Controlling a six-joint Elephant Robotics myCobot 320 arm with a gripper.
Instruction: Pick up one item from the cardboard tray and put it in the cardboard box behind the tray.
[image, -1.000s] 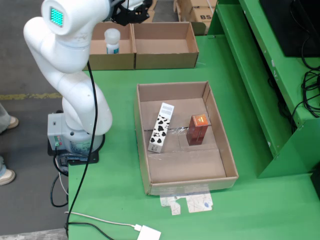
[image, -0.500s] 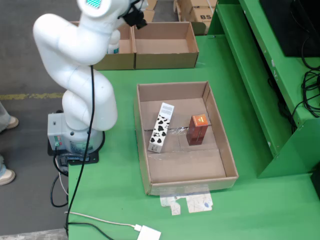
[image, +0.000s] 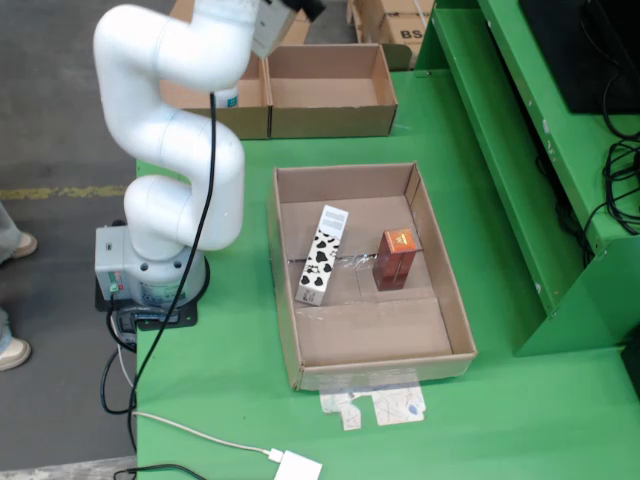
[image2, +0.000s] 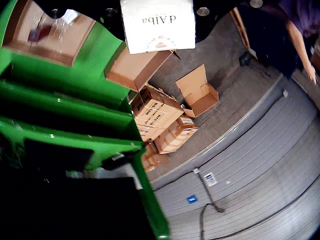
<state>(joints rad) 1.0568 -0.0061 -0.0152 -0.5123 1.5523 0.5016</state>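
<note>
Glossy white myCobot arm (image: 170, 130) of fat rounded tubular segments, rising from a grey square base (image: 125, 268) just left of the green table (image: 230, 400); a thin black cable (image: 195, 240) hangs down along its segments

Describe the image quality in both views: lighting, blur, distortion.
Fixed view: even, soft light, sharp, no harsh shadows; the tray and its two cartons are crisp. Wrist view: tilted, with wide-angle bending of the floor lines; a white box at the tool looms large and upside down; the lower left is near black.
</note>
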